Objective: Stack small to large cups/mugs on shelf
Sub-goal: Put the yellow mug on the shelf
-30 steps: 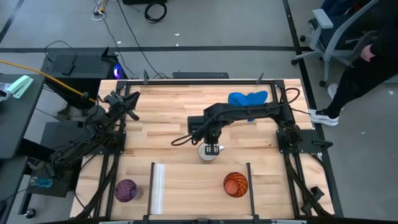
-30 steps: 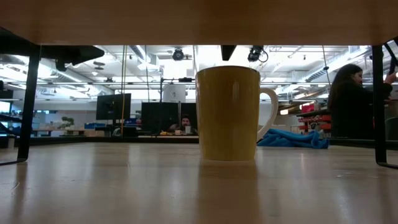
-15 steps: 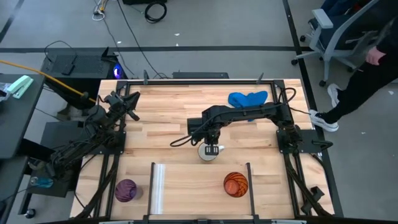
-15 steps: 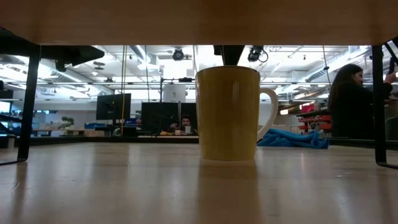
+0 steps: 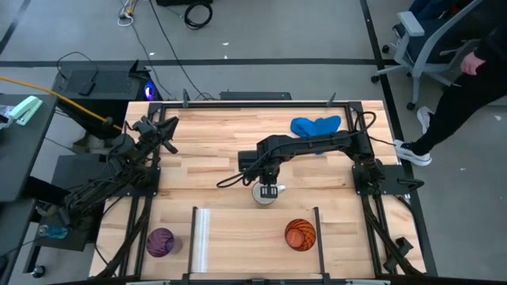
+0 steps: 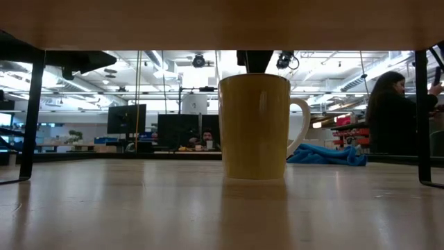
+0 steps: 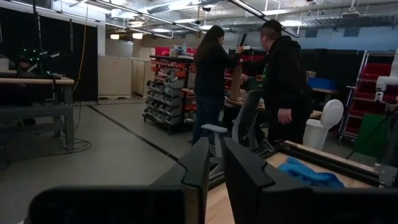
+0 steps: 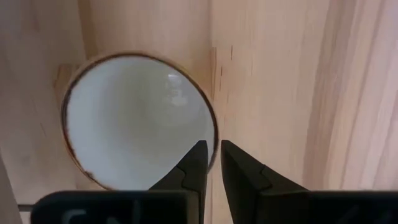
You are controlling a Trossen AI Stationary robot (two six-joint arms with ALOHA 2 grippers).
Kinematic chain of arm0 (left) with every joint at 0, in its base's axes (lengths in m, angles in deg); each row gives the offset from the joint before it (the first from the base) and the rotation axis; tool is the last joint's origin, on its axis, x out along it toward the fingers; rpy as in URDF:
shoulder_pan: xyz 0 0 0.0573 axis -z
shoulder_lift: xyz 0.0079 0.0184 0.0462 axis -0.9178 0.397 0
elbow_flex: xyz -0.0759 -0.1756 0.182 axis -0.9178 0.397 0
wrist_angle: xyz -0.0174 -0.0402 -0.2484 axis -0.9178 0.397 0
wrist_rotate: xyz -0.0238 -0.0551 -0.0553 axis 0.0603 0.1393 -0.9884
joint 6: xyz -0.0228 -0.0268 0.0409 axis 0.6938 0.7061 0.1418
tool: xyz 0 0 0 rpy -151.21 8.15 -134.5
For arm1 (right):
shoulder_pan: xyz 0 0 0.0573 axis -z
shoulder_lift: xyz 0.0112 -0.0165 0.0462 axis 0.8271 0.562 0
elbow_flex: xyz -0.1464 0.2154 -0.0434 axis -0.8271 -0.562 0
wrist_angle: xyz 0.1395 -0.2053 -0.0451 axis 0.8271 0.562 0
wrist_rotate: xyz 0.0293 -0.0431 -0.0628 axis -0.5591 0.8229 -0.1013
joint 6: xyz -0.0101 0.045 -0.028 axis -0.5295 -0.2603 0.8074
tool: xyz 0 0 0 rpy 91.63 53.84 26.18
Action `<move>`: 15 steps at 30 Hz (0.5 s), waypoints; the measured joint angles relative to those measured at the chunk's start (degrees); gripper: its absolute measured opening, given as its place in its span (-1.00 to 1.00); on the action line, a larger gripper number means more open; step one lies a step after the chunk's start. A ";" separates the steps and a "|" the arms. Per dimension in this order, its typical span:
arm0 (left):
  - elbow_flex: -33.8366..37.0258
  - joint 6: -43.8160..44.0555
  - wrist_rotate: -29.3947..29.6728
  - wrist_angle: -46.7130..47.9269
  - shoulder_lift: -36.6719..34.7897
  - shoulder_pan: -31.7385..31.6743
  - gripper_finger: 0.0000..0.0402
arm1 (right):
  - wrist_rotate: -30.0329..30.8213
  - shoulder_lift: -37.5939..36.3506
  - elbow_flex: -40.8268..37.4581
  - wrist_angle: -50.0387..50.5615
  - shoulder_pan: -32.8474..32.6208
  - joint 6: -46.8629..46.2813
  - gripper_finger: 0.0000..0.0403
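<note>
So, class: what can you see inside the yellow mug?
The yellow mug looks empty: pale inner wall and bottom show. The right gripper hangs above its rim, one finger covering part of the wall.

Cups: three. Purple patterned cup (image 5: 161, 241), one. Yellow mug (image 5: 264, 192) with handle, one. Orange patterned cup (image 5: 300, 234), one.
Blue cloth (image 5: 315, 125): one.
Worktop (image 5: 206, 150): one, light wood.
Shelf (image 5: 245, 237) markers: one pale upright strip (image 5: 200, 237), two thin dark posts (image 5: 317, 229).
Arms: two. End effectors: two, left end effector (image 5: 169, 147), right end effector (image 5: 268, 190).
People: two standing in left wrist view; one seated in low view, far back.
Office chair (image 5: 424, 43): one, beside worktop.
</note>
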 joint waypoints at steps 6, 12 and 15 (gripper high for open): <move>0.00 -0.02 0.00 0.02 0.00 -0.01 -0.72 | -0.01 0.00 0.00 -0.70 0.02 1.19 -0.75; 0.00 0.00 0.00 0.02 0.00 -0.02 -0.73 | -1.39 0.00 0.00 -1.29 0.04 1.72 -0.75; 0.00 -0.02 0.00 0.02 0.00 -0.02 -0.74 | -1.44 0.43 -0.02 -1.73 0.14 2.93 -0.75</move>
